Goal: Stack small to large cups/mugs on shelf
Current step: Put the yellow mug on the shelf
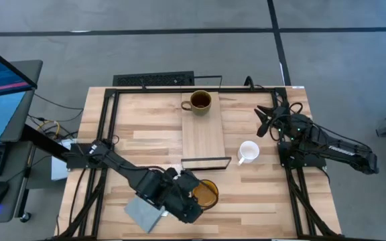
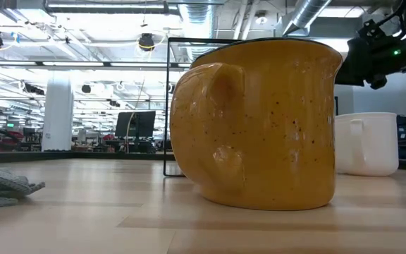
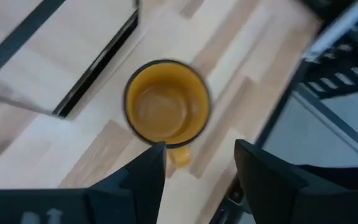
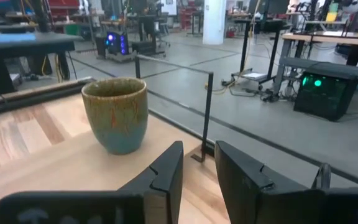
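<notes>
I held the left tool [image 3: 197,165], fingers parted and empty, above the wide yellow-orange ceramic mug [image 3: 166,102]; they were well clear of it, so closing there would not have touched it.

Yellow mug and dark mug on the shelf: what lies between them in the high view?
Between the yellow mug and the dark mug, the high view shows only the shelf's black wire frame and then bare shelf plank. The white mug sits off to the side.

Bright even overhead light; soft shadows; left wrist view blurred.
</notes>
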Available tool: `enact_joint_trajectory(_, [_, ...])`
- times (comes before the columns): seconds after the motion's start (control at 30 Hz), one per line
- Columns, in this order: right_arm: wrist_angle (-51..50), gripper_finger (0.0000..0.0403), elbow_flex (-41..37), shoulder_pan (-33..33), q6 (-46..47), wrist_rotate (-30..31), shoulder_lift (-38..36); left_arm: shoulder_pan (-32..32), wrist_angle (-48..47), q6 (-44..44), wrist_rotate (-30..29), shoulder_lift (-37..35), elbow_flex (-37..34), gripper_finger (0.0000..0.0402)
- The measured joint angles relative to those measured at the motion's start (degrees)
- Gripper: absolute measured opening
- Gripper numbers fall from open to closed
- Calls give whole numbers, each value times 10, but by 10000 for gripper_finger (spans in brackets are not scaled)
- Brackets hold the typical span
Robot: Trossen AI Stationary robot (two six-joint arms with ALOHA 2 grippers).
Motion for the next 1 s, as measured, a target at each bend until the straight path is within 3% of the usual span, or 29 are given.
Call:
enact_joint_trajectory(0.47, [5,118,0,0,2,-2,0,15,5,-58,114,95,-6,183])
enact_joint_trajectory(1.0, [5,118,0,1,16,-2,0,13,37,-108,131,119,-6,183])
